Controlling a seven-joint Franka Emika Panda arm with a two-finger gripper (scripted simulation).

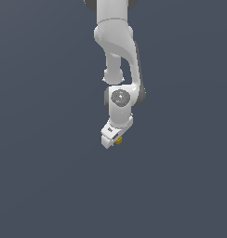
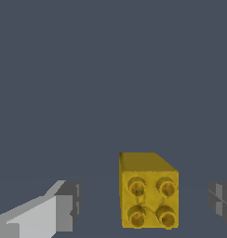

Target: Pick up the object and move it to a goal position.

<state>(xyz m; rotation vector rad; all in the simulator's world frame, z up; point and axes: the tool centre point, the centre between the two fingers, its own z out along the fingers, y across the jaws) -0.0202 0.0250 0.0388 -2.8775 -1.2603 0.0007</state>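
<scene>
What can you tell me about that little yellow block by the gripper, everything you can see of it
The yellow block is a small, matte mustard-yellow, brick-like piece with four round studs in a two-by-two grid on the face toward the wrist camera. It sits between the gripper fingers with clear gaps on both sides, so neither finger touches it. In the exterior view only a yellow sliver peeks from under the white hand.

One white robot arm (image 1: 116,56). One gripper (image 2: 143,207), with two fingers (image 2: 64,207) showing. One small yellow block (image 2: 149,193), carrying four round studs (image 2: 136,187) on one face. One plain dark grey surface (image 1: 41,162) beneath.
</scene>
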